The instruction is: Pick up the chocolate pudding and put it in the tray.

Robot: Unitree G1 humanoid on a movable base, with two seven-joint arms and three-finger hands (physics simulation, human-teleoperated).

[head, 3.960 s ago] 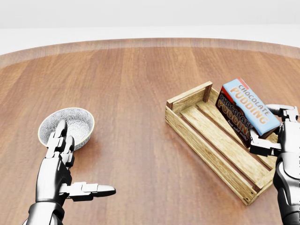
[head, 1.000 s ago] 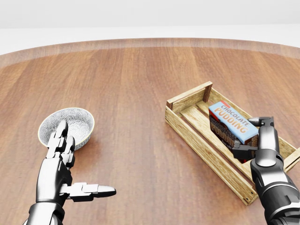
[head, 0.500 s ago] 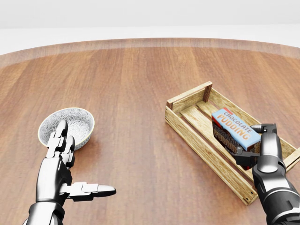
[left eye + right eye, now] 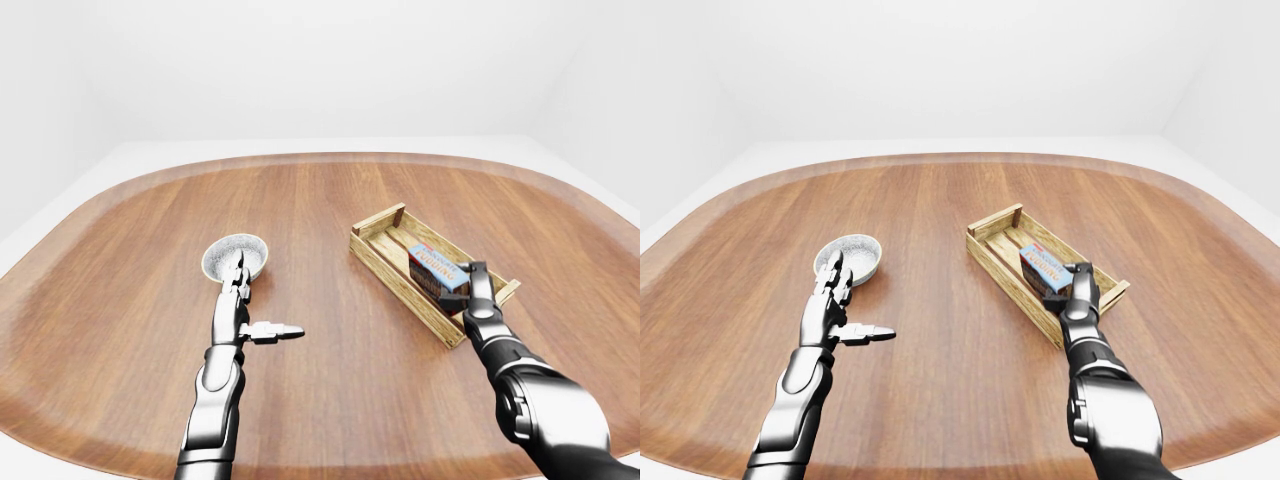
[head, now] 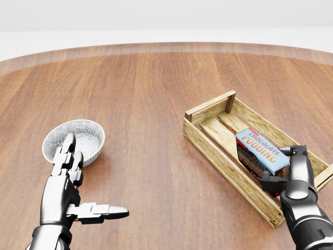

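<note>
The chocolate pudding box [image 5: 261, 150], blue on top with dark sides, lies inside the wooden tray [image 5: 208, 111] on the right of the head view, near the tray's lower right end. My right hand [image 5: 283, 167] is shut on the box's lower right end, with fingers [image 5: 297, 155] on its far side and the thumb under its near side. My left hand [image 5: 78, 179] is open and empty at the lower left, fingers straight, thumb pointing right.
A patterned grey bowl [image 5: 83, 136] stands on the wooden table [image 5: 156, 94] just above my left hand's fingertips. The table's rounded edge runs along the top of the head view.
My right hand has carried the pudding box from above the tray's right wall down into the tray and toward its lower right end. The left hand has not moved.
</note>
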